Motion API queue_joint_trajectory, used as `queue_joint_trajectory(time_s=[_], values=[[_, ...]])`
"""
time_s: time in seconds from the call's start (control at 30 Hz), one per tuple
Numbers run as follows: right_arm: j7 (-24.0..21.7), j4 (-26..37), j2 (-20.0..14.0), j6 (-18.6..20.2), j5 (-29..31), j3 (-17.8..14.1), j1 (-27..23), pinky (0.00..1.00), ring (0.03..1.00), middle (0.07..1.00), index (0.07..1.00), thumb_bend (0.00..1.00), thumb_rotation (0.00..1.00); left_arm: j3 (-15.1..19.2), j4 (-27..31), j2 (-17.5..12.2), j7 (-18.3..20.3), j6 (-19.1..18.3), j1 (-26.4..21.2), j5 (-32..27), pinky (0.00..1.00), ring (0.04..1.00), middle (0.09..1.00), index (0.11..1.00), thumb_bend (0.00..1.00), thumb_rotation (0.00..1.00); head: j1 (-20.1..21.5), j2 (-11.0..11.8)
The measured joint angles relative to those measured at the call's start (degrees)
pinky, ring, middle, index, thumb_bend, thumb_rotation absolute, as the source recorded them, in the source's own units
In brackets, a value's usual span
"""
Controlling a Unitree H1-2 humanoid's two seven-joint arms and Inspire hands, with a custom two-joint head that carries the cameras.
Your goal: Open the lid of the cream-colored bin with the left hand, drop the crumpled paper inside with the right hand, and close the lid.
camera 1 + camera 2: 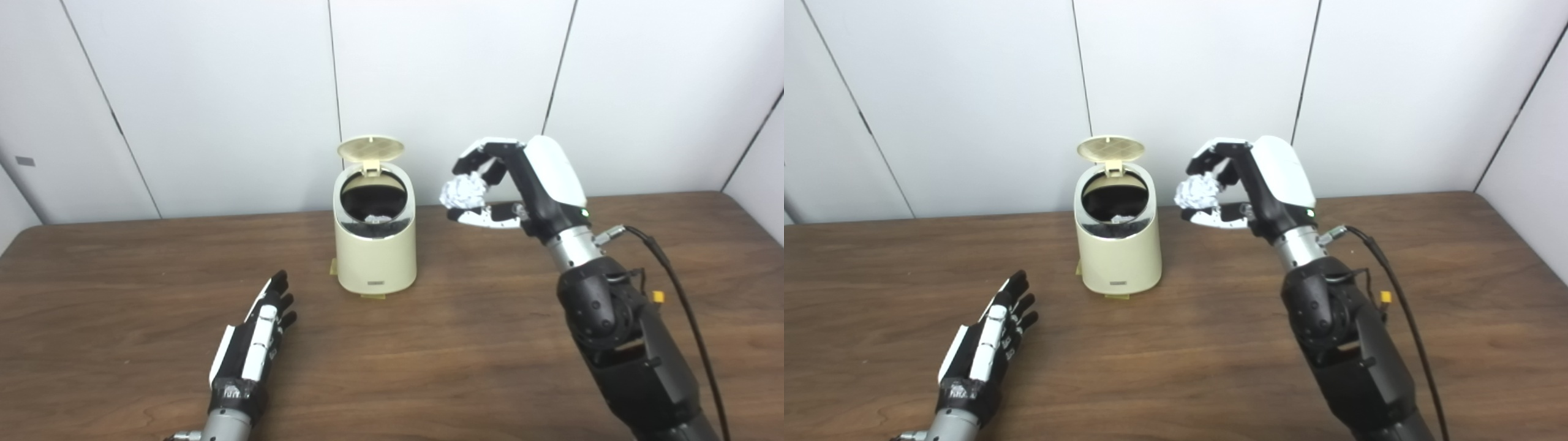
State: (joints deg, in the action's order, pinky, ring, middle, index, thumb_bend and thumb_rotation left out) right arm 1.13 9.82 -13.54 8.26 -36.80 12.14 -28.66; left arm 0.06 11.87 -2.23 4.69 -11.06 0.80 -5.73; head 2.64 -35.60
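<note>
Left eye view: cream-colored bin (375, 245), lid (370, 149) upright; right hand (497, 184), raised beside its opening, clasps crumpled paper (463, 190).
Right eye view: left hand (986, 343), fingers extended and empty, before the bin on the table (1176, 343).

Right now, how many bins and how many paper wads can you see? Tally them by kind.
Cream-colored bin, lid up: 1
Crumpled paper: 2, one in the right hand fingers, one inside the bin
Total: 3
</note>
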Motion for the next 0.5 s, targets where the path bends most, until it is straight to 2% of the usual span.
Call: queue_joint_trajectory(time_s=[0.2, 0.5], values=[[-1.0, -4.8, 2.6, -1.5, -2.5, 3.0, -3.5, 0.32, 0.402, 0.517, 0.501, 0.5, 0.0, -0.4, 0.0, 0.1, 0.0, 0.9, 0.0, 0.7, 0.94, 0.972, 0.988, 1.0, 0.54, 0.84, -0.5, 0.2], [1.1, -15.5, 6.5, -4.4, -2.8, 3.8, -8.5, 0.32, 0.388, 0.512, 0.512, 0.5, 0.0, -0.8, -0.1, 0.8, -0.2, 1.1, 0.0, 1.7, 0.96, 0.98, 0.99, 1.0, 0.57, 0.84, -1.5, 0.4]])
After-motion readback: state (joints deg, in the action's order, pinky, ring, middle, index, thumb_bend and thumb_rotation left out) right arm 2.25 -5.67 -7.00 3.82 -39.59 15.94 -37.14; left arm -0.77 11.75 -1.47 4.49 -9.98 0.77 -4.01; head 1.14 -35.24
